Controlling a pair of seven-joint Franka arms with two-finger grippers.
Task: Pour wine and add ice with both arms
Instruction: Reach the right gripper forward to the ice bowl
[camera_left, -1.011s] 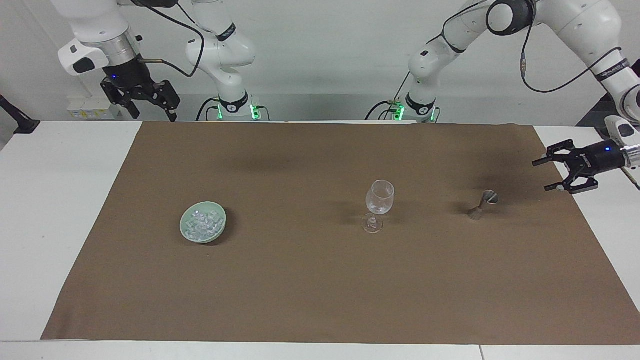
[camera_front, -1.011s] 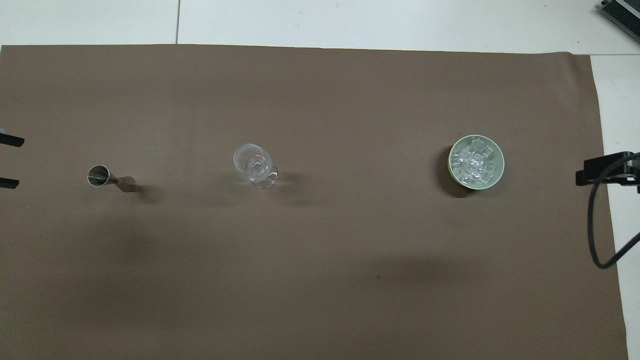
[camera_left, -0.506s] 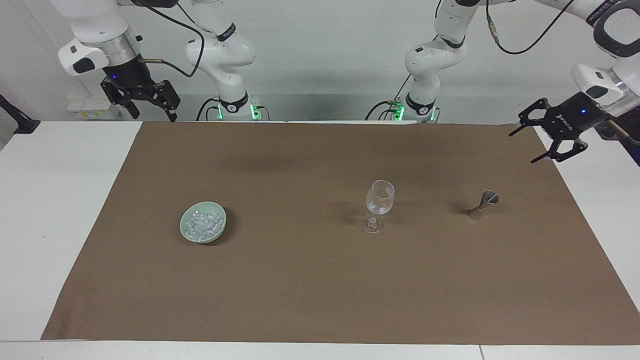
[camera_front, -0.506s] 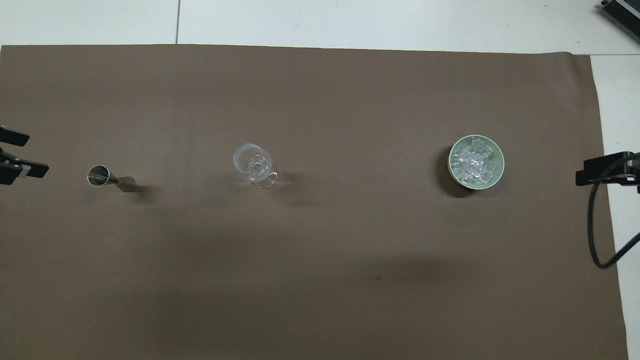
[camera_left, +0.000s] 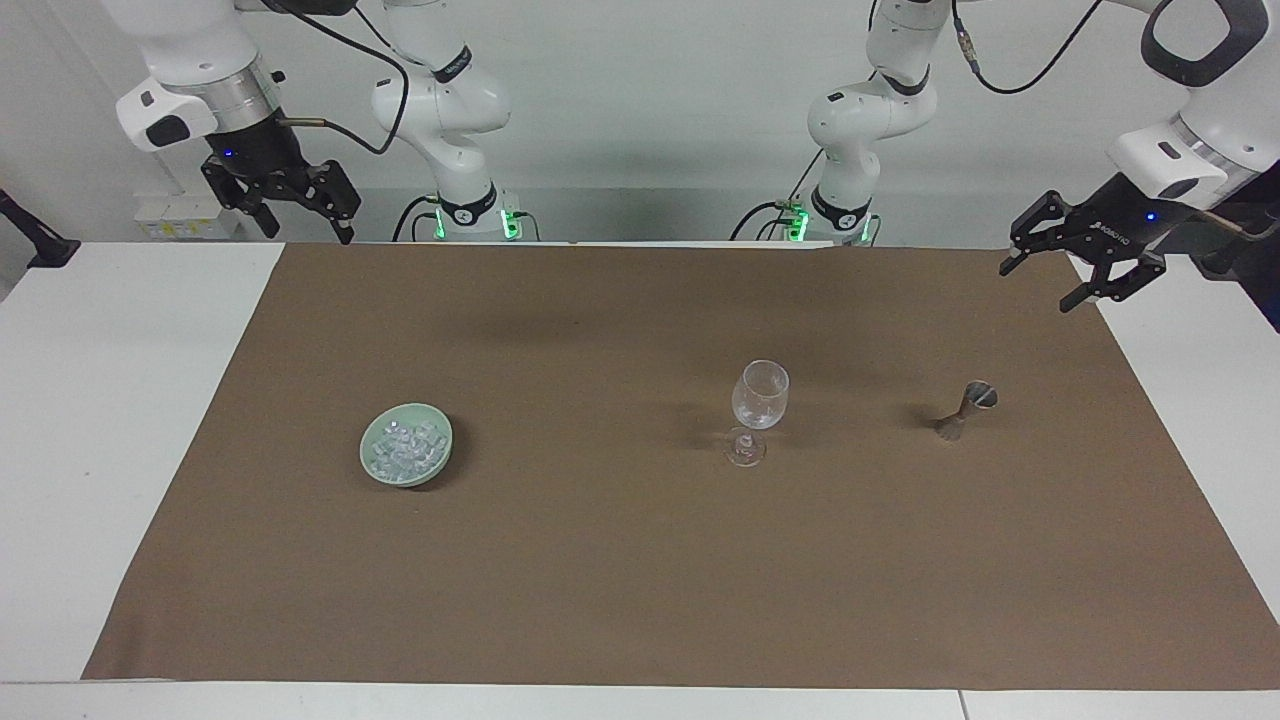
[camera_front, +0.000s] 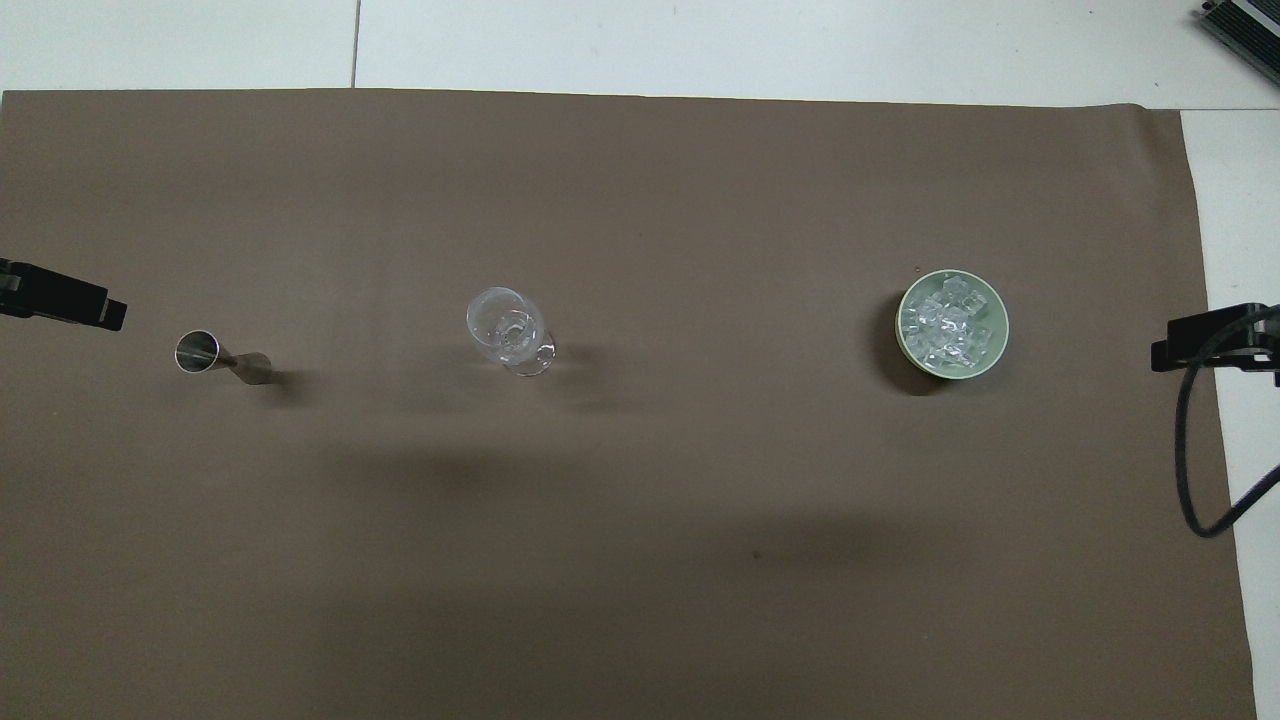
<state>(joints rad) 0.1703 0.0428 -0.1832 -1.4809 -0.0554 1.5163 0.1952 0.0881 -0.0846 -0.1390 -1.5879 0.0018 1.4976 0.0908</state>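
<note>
The ice (camera_left: 405, 446) lies heaped in a pale green dish (camera_left: 440, 458) on the brown mat (camera_left: 640, 560), toward the right arm's end of the bench (camera_left: 120, 450). Beside it, mid-mat, stands an empty wine glass (camera_left: 758, 408), and a small steel jigger (camera_left: 968, 408) stands upright toward the left arm's end. The left end effector (camera_left: 1045, 278) hangs in the air with fingers spread, over the mat's corner near the jigger, holding nothing. The right end effector (camera_left: 300, 222) waits, fingers apart and empty, raised over the mat's edge by its base. I'd guess the jigger comes next: approach level, close on its narrow waist, keep it upright, and tip slowly over the glass's rim.
</note>
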